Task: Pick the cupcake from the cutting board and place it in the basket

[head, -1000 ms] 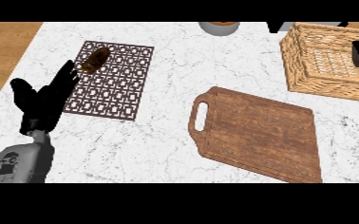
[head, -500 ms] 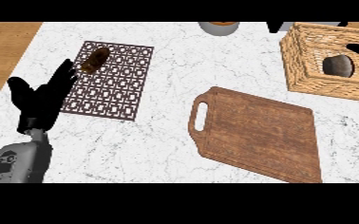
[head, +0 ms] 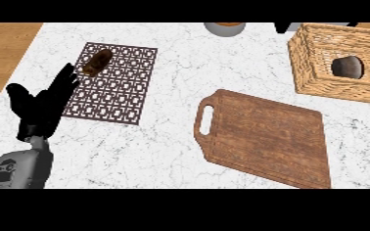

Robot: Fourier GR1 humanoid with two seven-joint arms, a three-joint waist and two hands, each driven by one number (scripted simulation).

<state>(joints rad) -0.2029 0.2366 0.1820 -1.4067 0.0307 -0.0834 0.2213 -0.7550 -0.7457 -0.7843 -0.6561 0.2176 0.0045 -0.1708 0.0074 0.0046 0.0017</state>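
The cupcake (head: 347, 67) shows as a dark round shape inside the wicker basket (head: 314, 68) at the upper right. Nothing lies on the wooden cutting board (head: 267, 137), which has its handle slot toward the left, right of centre. My left hand (head: 42, 108) rests open at the lower left, fingers up, beside the mat's near corner and far from both board and basket. My right hand shows nowhere in the head view.
A brown lattice mat (head: 119, 90) lies at the left with a brown pastry (head: 96, 62) on its far corner. A grey bowl (head: 224, 28) sits at the top edge. Two small dark shapes (head: 285, 27) that I cannot identify flank the basket's far side. The counter ends at the left.
One second ago the basket's inside showed no cupcake; half a second ago the cupcake was there, and it still lies there. The left hand has barely shifted.
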